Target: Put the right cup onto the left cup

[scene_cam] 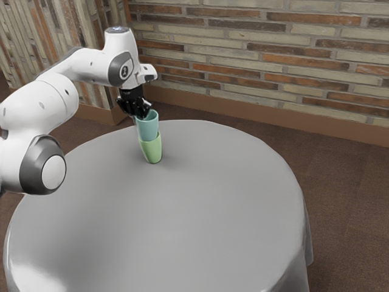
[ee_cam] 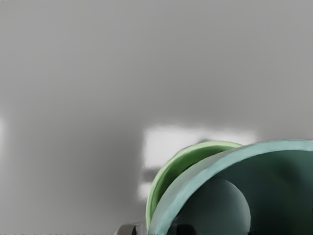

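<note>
1. Coming in from the exterior view's left: white robot arm (scene_cam: 45,106), bent over the far part of the round table (scene_cam: 182,231), with the black gripper (scene_cam: 143,113) pointing down.
2. Just under the gripper, at its side toward the exterior view's right: teal cup (scene_cam: 147,126), mouth up, close against the gripper at the rim.
3. Cannot tell the gripper's state, open or closed, nor any firm grip on the teal cup, from either view.
4. Directly below the teal cup: green cup (scene_cam: 152,151), mouth up, standing on the grey cloth, toward the table's far edge and left of its middle in the exterior view.
5. Stacked in look, with the teal cup's lower end down inside the green cup's mouth. Cannot tell how deep, with the base hidden.
6. Seen from above in the wrist view: wide teal rim over the green one, with a crescent of green rim and inner wall past the teal cup's outer side. Also, a look down into the teal cup, dark inside, with a paler rounded patch.
7. On the cloth beside the cups in the wrist view: bright white reflections (ee_cam: 164,142), plus a soft, darker shade.
8. Beyond the table: brown floor (scene_cam: 343,213), then a brick wall (scene_cam: 273,55) with a brown baseboard (scene_cam: 261,115) along its foot.
</note>
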{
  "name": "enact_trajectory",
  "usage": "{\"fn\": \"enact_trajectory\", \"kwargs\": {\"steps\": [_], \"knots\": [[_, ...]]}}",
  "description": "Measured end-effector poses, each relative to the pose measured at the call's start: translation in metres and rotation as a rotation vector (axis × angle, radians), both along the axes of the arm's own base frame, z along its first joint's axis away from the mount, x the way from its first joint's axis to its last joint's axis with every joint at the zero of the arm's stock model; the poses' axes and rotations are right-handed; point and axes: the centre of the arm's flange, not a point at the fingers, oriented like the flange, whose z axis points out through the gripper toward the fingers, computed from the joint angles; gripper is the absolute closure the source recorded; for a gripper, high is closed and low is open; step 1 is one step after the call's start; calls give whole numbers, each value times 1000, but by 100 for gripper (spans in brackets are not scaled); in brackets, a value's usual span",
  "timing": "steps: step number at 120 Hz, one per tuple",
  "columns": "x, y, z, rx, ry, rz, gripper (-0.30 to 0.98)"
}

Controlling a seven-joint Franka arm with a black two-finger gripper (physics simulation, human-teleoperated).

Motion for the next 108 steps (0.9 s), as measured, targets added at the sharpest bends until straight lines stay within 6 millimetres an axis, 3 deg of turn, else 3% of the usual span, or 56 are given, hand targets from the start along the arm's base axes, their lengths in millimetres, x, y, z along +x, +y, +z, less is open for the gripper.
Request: {"fn": "enact_trajectory", "kwargs": {"steps": [14, 31, 61, 69, 79, 108], "knots": [[1, 0, -3, -5, -10, 3, 33], [0, 3, 5, -2, -25, 8, 17], [-29, -10, 106, 34, -82, -5, 5], [-45, -19, 127, 33, -74, -14, 4], [-79, -32, 147, 20, -41, -25, 3], [-173, -98, 172, 0, 78, -109, 1]]}}
